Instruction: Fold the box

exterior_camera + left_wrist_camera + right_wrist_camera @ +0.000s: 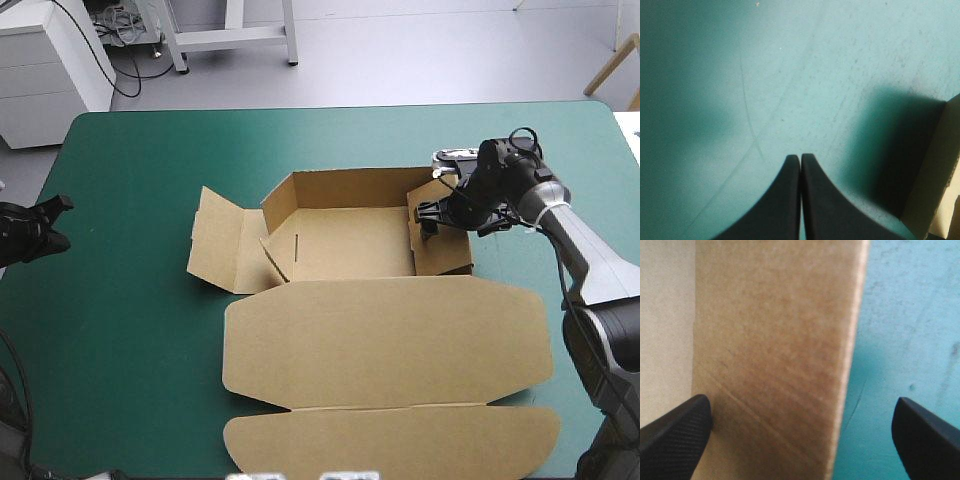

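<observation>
The brown box [350, 245] lies mid-table with its back wall raised. Its left flap [220, 245] rests flat and the big lid [390, 340] is spread flat toward the front edge. My right gripper [428, 222] is open at the box's right wall. In the right wrist view that wall [780, 315] stands between the fingers of the right gripper [800, 410], one inside the box, the other over the cover. My left gripper [50, 228] hovers at the table's left edge, well away from the box. The left gripper [800, 156] is shut on nothing, with a box edge [940, 175] ahead to one side.
Teal-green cover [130, 330] stretches between the left gripper and the box's left flap. The lid's front flap [390, 440] reaches almost to the table's front edge. The right arm runs along the table's right side.
</observation>
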